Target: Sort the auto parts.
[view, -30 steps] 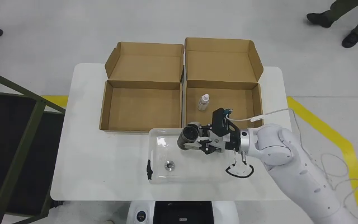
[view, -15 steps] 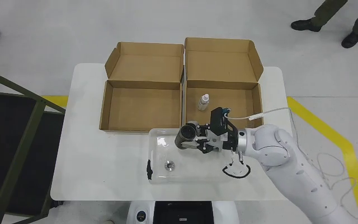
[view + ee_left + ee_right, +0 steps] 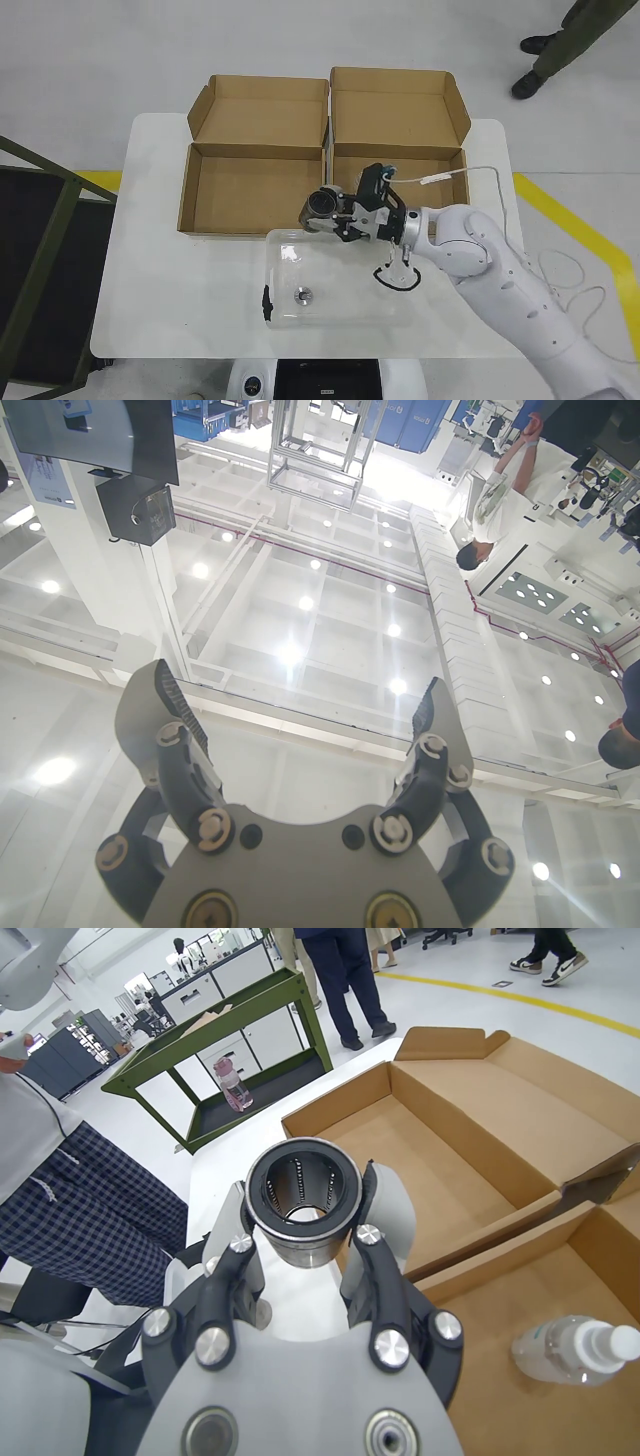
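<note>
Grips steel bearing (image 3: 302, 1200) in clenched right gripper (image 3: 306, 1215), mid-frame, with flanks hidden inside the grasp; holds left gripper (image 3: 300, 680) spread apart.

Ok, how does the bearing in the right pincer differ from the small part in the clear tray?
The bearing is far larger than the small part. The bearing is clamped in the right pincer, held above a corner of the left cardboard box; the small part lies loose in the clear tray. Both look round, metallic and hollow in the middle.
</note>
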Robot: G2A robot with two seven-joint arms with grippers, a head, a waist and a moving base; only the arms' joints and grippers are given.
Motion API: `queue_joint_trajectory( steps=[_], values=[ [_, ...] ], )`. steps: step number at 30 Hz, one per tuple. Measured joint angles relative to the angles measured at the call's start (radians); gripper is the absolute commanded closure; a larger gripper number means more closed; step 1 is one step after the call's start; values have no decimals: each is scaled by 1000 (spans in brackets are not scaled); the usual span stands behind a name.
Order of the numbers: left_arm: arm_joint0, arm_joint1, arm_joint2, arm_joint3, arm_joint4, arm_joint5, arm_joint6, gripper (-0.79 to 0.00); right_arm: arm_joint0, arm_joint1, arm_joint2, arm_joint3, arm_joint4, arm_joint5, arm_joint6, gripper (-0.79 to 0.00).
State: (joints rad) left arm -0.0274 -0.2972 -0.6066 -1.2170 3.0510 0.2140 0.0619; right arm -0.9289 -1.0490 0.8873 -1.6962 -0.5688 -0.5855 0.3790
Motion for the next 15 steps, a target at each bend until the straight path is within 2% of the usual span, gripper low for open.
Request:
queue_joint_trajectory(
  steps=[15],
  values=[
    [0,0,0,0,0,0,0,-785,149,-87,-155,160,-104,131,-32,0]
  ],
)
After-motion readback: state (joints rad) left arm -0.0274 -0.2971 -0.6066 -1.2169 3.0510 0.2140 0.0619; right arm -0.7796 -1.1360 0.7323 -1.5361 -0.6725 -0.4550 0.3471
